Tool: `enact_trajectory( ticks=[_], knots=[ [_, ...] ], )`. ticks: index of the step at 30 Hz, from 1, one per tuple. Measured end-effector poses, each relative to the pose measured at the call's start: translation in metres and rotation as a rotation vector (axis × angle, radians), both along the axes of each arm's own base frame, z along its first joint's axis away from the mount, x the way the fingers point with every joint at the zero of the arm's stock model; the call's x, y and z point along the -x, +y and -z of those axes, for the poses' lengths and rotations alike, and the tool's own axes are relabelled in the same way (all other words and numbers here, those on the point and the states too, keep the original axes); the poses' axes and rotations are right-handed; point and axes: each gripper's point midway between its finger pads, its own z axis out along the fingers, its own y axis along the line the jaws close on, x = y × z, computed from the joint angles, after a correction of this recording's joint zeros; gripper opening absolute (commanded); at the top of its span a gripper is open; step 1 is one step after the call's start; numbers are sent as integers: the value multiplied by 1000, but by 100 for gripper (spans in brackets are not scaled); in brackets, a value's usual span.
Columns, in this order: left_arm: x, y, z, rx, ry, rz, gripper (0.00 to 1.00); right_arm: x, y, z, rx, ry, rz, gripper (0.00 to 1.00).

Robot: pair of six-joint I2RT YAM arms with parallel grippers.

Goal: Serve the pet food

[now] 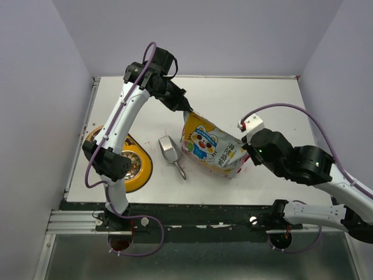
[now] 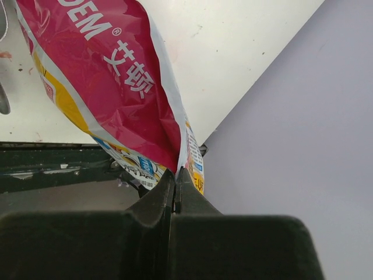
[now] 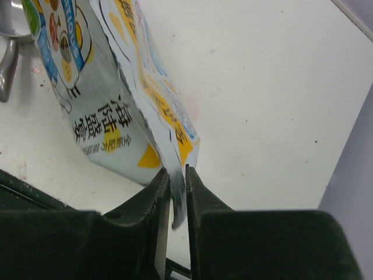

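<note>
The pet food is hidden inside its yellow-white cartoon-printed bag (image 1: 213,146), which lies mid-table. My left gripper (image 1: 187,111) is shut on the bag's far top corner; the left wrist view shows the red side of the bag (image 2: 116,76) pinched between the closed jaws of the left gripper (image 2: 175,172). My right gripper (image 1: 245,153) is at the bag's near right corner. In the right wrist view the jaws of the right gripper (image 3: 177,170) stand slightly apart, and a thin flap of the bag (image 3: 105,87) hangs loose in the gap.
A silver metal scoop (image 1: 169,150) lies just left of the bag, handle toward the near edge. A yellow double-bowl feeder (image 1: 145,169) sits at the table's left, partly behind the left arm. Lilac walls enclose the table on three sides.
</note>
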Motion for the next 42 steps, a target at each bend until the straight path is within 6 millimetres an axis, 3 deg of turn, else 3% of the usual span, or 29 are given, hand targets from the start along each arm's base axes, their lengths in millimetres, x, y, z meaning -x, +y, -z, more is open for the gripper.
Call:
enact_trajectory(
  ticks=[2,5,11,12,14,16,21,24,28,32,38,42],
  knots=[
    [-1,1,1,-5,-2,-5,0,7,-11,-3,-5,-2,-3,20],
    [-4,5,1,-10,-5,-18,0,12,-21,-2,9,-1,-6,2],
    [-10,11,1,-21,-17,-40,0,1,-15,10,111,19,11,0],
    [-12,13,1,-24,-20,-47,0,-1,-13,11,125,22,13,5],
    [-15,16,2,-28,-24,-57,0,-5,-9,11,146,27,14,32],
    [-17,18,2,-32,-27,-64,0,-6,-3,11,147,36,3,75],
    [-18,20,2,-33,-28,-69,0,-6,25,6,89,79,-79,82],
    [-18,19,2,-31,-29,-69,0,-14,49,-7,51,69,-112,83],
    [-19,19,2,-31,-29,-70,0,-41,88,-23,20,5,-125,79],
    [-19,19,1,-27,-22,-80,0,-69,120,-21,38,-58,-122,73],
    [-19,19,1,-24,-19,-85,0,-98,152,-10,85,-131,-140,49],
    [-19,19,1,-24,-19,-85,0,-108,167,-13,65,-175,-148,47]
  ],
)
